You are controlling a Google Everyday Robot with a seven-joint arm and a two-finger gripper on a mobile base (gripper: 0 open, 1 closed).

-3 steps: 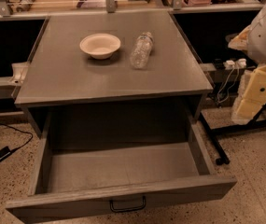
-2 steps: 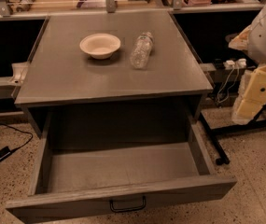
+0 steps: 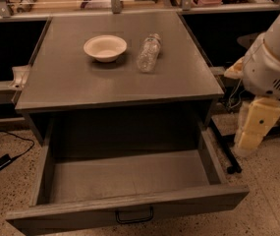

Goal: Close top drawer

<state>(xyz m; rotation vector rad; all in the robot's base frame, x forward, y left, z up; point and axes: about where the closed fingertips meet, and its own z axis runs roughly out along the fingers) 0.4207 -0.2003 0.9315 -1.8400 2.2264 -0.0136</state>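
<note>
The top drawer of the grey cabinet stands pulled far out toward me and looks empty inside. Its flat grey front runs along the bottom of the view, with a small black bar handle at centre. The lower drawers are out of view. My white arm hangs at the right of the cabinet. Its cream-coloured end with the gripper points down beside the drawer's right side, apart from it and holding nothing that I can see.
On the cabinet top sit a white bowl and a clear plastic bottle lying on its side. A black cable and adapter lie on the speckled floor at left. A black frame leg stands right of the drawer.
</note>
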